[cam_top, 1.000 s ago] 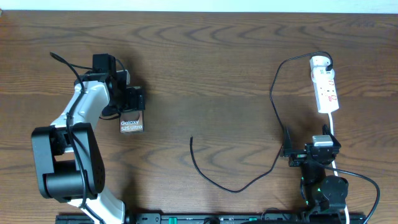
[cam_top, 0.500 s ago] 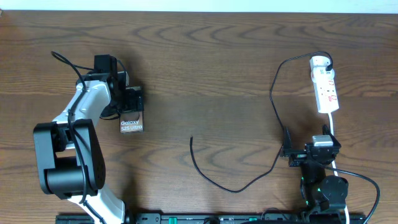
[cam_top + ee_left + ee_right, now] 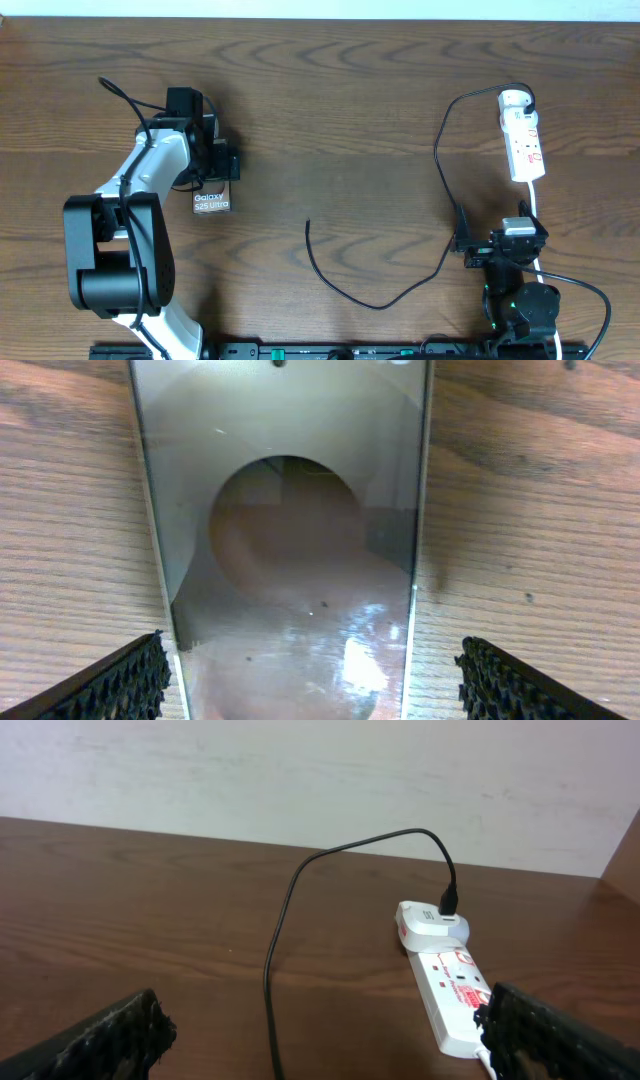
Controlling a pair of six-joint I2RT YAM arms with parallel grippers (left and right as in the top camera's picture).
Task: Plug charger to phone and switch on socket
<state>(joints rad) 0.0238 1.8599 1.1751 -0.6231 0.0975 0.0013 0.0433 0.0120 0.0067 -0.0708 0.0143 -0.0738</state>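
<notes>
The phone [image 3: 213, 202] is a brown slab with white "Galaxy S25 Ultra" lettering, lying flat at the left. My left gripper [image 3: 216, 162] hovers over its far end. In the left wrist view the glossy phone [image 3: 290, 550] lies between my open left fingers [image 3: 312, 682], with a gap on each side. The black charger cable [image 3: 441, 150] runs from the white plug on the socket [image 3: 526, 140] in a loop to its free tip [image 3: 307, 223] at mid-table. My right gripper [image 3: 500, 243] is open and empty near the front edge, facing the socket [image 3: 455, 990] and cable [image 3: 278, 950].
The brown wooden table [image 3: 340, 110] carries nothing else. A pale wall [image 3: 300, 770] rises behind the table's far edge. A white cord [image 3: 537, 200] runs from the socket toward my right arm's base.
My left arm has shifted a little to the right over the phone's far end. The phone, cable, socket and right arm have not moved.
</notes>
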